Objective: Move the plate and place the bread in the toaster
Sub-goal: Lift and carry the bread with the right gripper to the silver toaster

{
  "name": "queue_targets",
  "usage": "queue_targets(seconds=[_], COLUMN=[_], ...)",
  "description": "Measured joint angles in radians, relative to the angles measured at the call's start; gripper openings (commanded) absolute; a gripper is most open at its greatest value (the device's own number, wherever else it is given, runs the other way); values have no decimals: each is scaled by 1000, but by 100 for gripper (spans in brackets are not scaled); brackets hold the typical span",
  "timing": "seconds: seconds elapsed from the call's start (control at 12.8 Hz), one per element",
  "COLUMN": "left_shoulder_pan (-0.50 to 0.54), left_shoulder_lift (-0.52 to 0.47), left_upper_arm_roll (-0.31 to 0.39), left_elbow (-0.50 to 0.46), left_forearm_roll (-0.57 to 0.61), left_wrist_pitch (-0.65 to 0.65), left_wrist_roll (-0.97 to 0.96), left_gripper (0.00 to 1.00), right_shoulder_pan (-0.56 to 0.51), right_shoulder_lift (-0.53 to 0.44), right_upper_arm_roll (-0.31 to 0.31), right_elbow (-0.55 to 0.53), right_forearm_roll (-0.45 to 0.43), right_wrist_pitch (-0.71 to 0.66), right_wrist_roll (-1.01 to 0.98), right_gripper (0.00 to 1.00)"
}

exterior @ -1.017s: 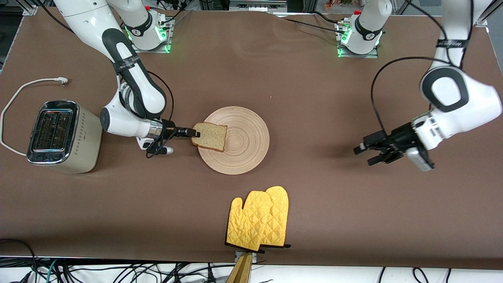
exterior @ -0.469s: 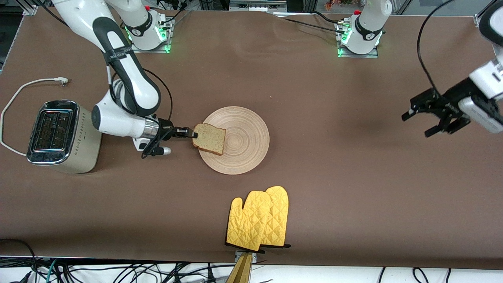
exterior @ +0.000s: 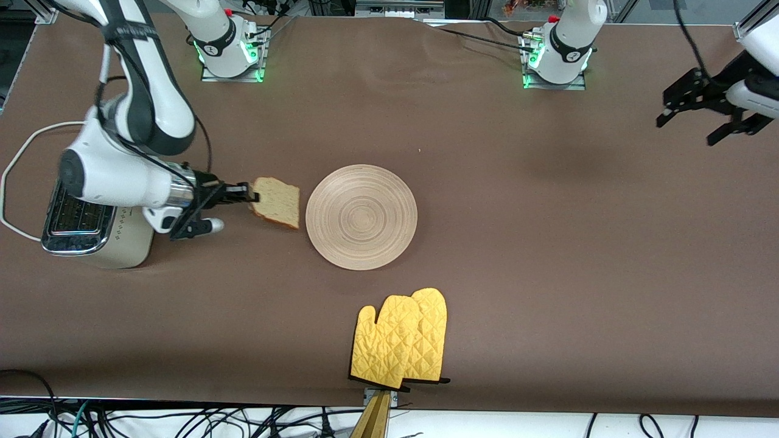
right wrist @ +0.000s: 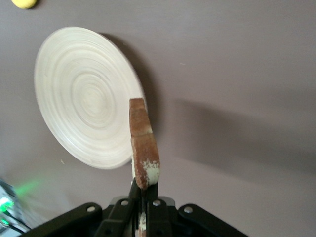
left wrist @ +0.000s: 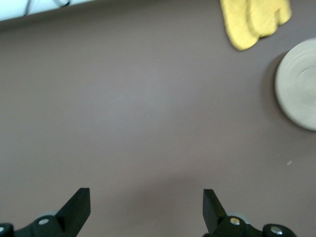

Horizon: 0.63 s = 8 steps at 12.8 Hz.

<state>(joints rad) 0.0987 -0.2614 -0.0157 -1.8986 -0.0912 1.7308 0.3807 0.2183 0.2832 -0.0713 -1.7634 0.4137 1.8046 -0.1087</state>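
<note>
- Between toaster (exterior: 91, 213) and plate (exterior: 361, 216), above the desk (exterior: 517, 243): bread (exterior: 277, 202), clamped in right claw (exterior: 248, 194).
- Left claw (exterior: 700, 118): spread apart, raised over the desk's left-arm end.

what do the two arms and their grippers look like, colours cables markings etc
Both arms are glossy white with rounded dark grey joint sections. The right arm has a black band with small white lettering, a silver wrist ring and thin black cables looping beside it. Both bases glow green. The right gripper and left gripper are black, with two slim fingers each.

Plate (exterior: 361, 216) pale wood, ringed; bread (exterior: 278, 202) tan, speckled; mitts (exterior: 400, 338) yellow, quilted.
</note>
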Motion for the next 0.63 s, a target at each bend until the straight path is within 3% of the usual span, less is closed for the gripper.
queue_targets(seconds=[0.31,0.63], left_shoulder_pan=[-13,-31], left_shoulder_lift=[13,40], left_upper_arm_roll=[28,7], left_elbow=[23,51], left_forearm_roll=[94,94], left_wrist_pitch=[-69,-128], left_wrist_roll=[-18,-184], left_gripper=[100,100], right_shoulder_pan=[-7,-9], right_shoulder_lift=[-12,-13], right_upper_arm_roll=[-112,-216], right_elbow=[184,289], right_forearm_roll=[-262,-511], right_wrist_pitch=[-276,-372], right_wrist_roll=[16,-21], right_gripper=[0,0])
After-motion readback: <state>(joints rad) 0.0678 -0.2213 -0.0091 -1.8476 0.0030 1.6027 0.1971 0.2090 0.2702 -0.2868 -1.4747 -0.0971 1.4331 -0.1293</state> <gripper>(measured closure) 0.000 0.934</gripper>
